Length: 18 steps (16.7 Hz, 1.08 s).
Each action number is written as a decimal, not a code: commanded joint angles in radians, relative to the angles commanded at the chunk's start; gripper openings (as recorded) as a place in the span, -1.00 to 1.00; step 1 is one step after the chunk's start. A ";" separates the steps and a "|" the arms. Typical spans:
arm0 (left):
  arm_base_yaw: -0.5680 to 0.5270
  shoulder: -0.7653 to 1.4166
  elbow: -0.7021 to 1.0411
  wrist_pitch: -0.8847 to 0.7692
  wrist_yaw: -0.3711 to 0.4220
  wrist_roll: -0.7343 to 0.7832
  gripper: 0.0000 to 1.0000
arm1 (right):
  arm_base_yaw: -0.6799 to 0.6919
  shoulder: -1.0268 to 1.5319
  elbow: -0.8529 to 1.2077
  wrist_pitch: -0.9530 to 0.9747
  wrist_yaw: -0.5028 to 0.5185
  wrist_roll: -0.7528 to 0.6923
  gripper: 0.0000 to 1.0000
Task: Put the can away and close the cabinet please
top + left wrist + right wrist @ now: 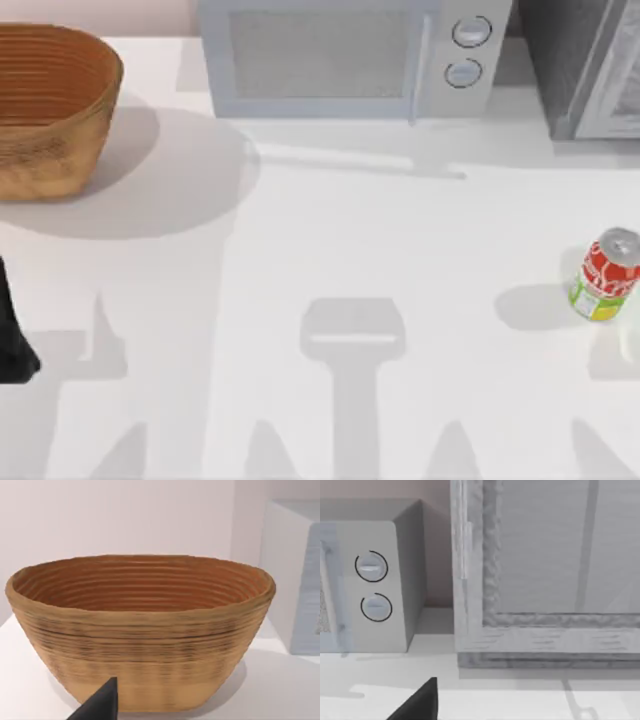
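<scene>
One can [606, 274] (upright) stands well apart from left claw [14, 350].

Tabletop count, 4 items
1 can [605, 274], 1 wicker basket [48, 105], 1 microwave [350, 55] w/ 2 dials, 1 cabinet [590, 65].

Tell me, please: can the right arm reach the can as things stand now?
Probably yes. The can stands upright near the table's right edge, on the right arm's side, with bare tabletop around it. The microwave and cabinet sit farther back, so nothing seems to block it.
</scene>
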 joint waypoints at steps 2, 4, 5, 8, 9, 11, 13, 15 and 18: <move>0.000 0.000 0.000 0.000 0.000 0.000 1.00 | 0.000 0.000 0.000 0.000 0.000 0.000 1.00; 0.000 0.000 0.000 0.000 0.000 0.000 1.00 | 0.008 0.031 0.003 0.030 0.009 0.003 1.00; 0.000 0.000 0.000 0.000 0.000 0.000 1.00 | 0.016 0.062 0.005 0.061 0.018 0.006 1.00; 0.000 0.000 0.000 0.000 0.000 0.000 1.00 | 0.054 0.221 0.011 0.204 0.058 0.019 1.00; 0.000 0.000 0.000 0.000 0.000 0.000 1.00 | 0.071 0.293 0.012 0.266 0.075 0.025 1.00; 0.000 0.000 0.000 0.000 0.000 0.000 1.00 | 0.110 0.461 0.015 0.405 0.112 0.038 1.00; 0.000 0.000 0.000 0.000 0.000 0.000 1.00 | 0.152 0.652 0.016 0.560 0.153 0.053 1.00; 0.000 0.000 0.000 0.000 0.000 0.000 1.00 | 0.197 0.857 0.018 0.723 0.197 0.068 1.00; 0.000 0.000 0.000 0.000 0.000 0.000 1.00 | 0.263 1.171 0.020 0.971 0.263 0.091 1.00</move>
